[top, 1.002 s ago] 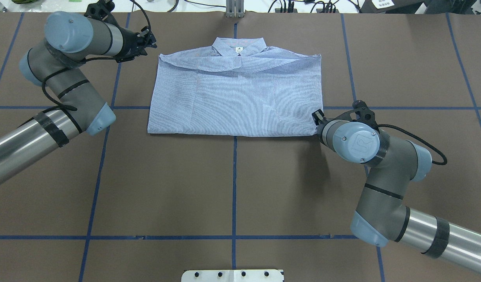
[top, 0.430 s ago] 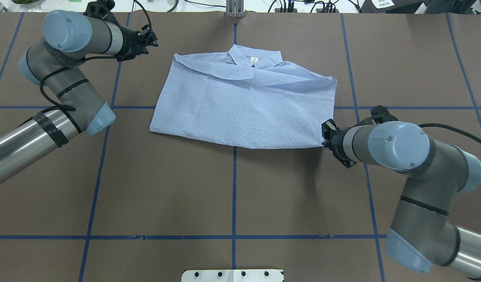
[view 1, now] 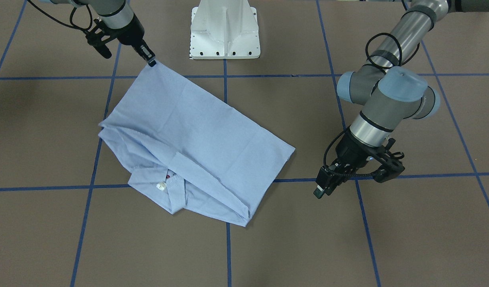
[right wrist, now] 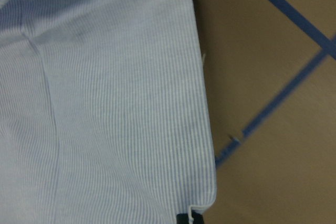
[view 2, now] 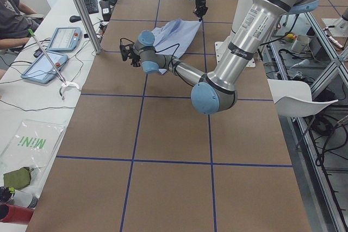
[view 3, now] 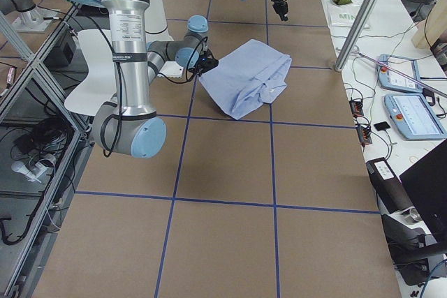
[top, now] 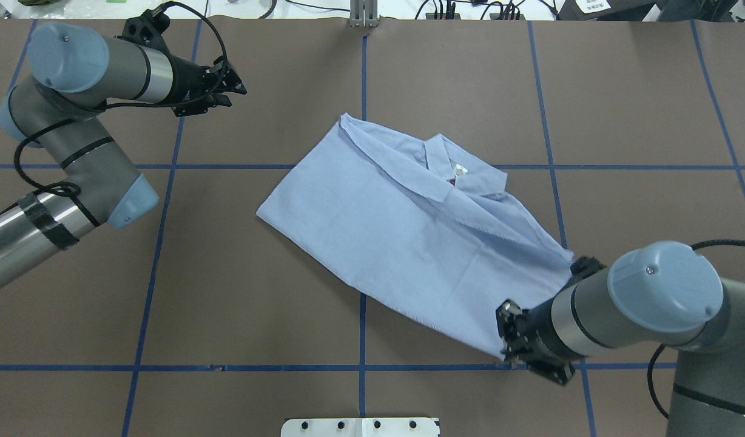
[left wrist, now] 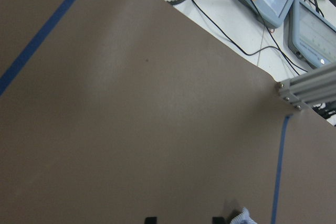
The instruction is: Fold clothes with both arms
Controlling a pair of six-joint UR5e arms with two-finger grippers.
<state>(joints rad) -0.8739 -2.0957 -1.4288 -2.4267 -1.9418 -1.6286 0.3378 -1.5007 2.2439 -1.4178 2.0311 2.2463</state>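
Pinching one corner of the shirt (top: 409,243), the right fingers (view 1: 149,59) are closed on it near the counter's (top: 227,303) robot-side edge; the shirt lies diagonally across the middle (collar (top: 440,156) showing). Left fingers (view 1: 321,187) hang open, empty, near the far edge.

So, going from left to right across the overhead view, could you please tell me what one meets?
Left gripper → white neck label → right gripper. The shirt overlaps the right gripper, so I leave it out.

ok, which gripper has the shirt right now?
The right gripper: it pinches a corner of the shirt. The left gripper hangs off to the side, holding nothing.
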